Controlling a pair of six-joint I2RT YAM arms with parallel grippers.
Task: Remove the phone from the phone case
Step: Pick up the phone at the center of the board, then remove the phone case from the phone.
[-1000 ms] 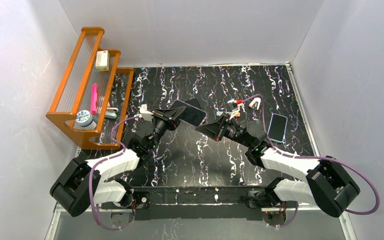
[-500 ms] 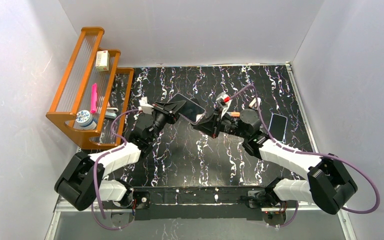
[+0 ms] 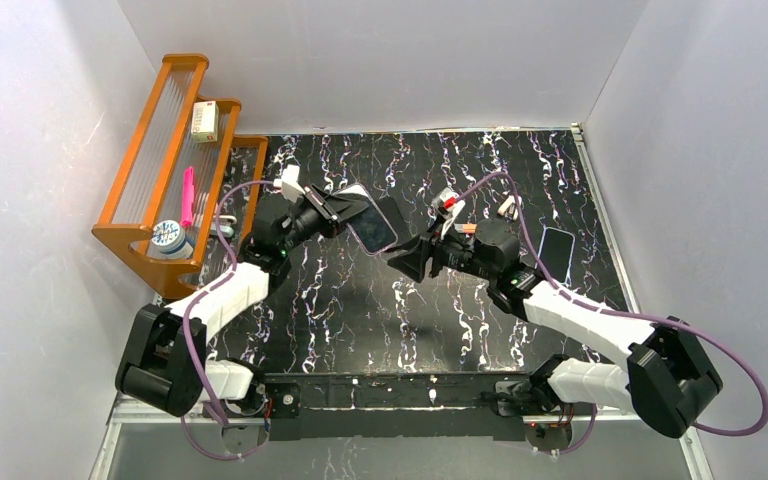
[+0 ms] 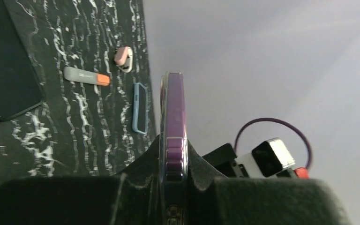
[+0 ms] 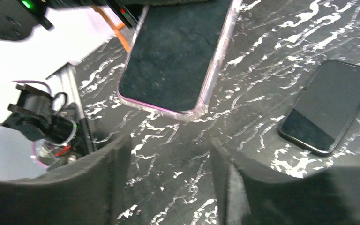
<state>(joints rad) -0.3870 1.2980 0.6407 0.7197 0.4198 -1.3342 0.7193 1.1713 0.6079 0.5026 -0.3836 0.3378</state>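
Aloft, left gripper (image 4: 173,161) pinches phone case (image 4: 173,108) — right gripper (image 5: 168,154) spread

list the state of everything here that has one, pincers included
cased phone: inside its clear case, held off the table
left pincer: shut on the cased phone
right pincer: open, just short of the cased phone, not touching
black phone: bare, flat on the table, screen dark
blue-cased phone: flat on the table, screen dark
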